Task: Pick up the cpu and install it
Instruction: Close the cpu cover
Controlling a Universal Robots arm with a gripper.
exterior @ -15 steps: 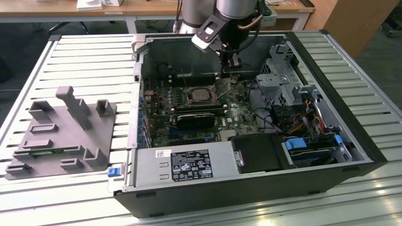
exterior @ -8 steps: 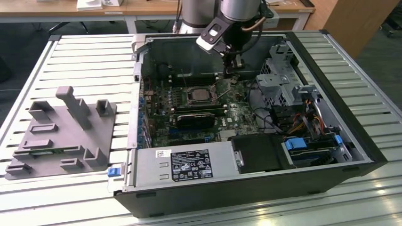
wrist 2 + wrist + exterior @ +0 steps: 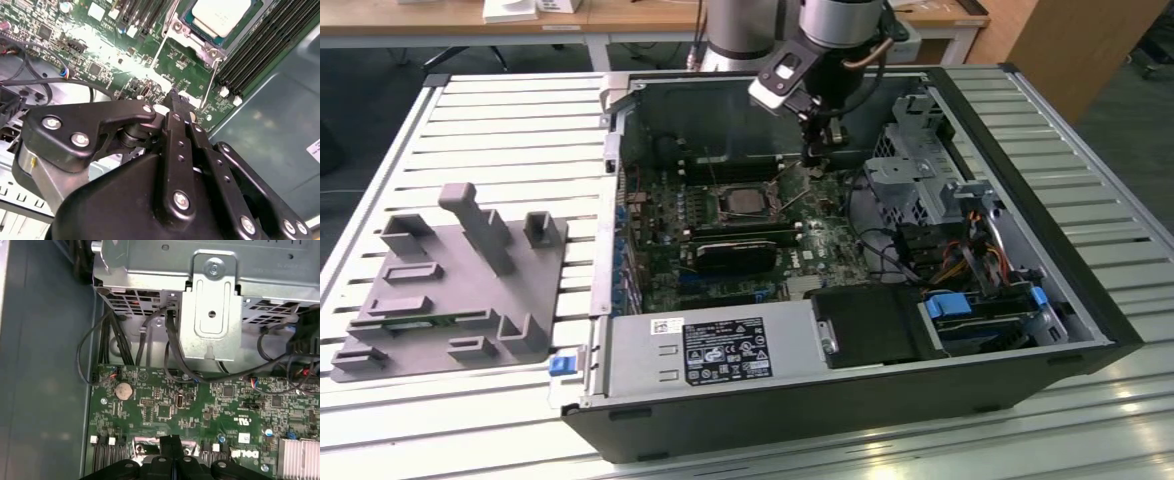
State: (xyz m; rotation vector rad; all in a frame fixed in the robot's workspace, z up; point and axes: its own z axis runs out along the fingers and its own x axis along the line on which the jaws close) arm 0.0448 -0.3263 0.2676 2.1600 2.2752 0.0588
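Observation:
The cpu (image 3: 747, 203), a silver-grey square, lies in the socket frame on the motherboard (image 3: 827, 240) inside the open computer case. In the second wrist view the cpu (image 3: 220, 15) sits within the metal bracket, with a thin lever wire (image 3: 212, 80) beside it. My gripper (image 3: 814, 155) hangs above the board, just to the exterior view's right of the socket and slightly behind it. Its black fingers (image 3: 166, 442) are pressed together with nothing between them, and the gripper (image 3: 176, 98) tip hovers over the board near the socket's corner.
A metal drive cage (image 3: 921, 170) with cables (image 3: 947, 250) stands at the exterior view's right. A long black card (image 3: 734, 255) lies in front of the socket, and the power supply (image 3: 720, 350) sits nearer still. A grey fixture (image 3: 447, 290) rests outside the case.

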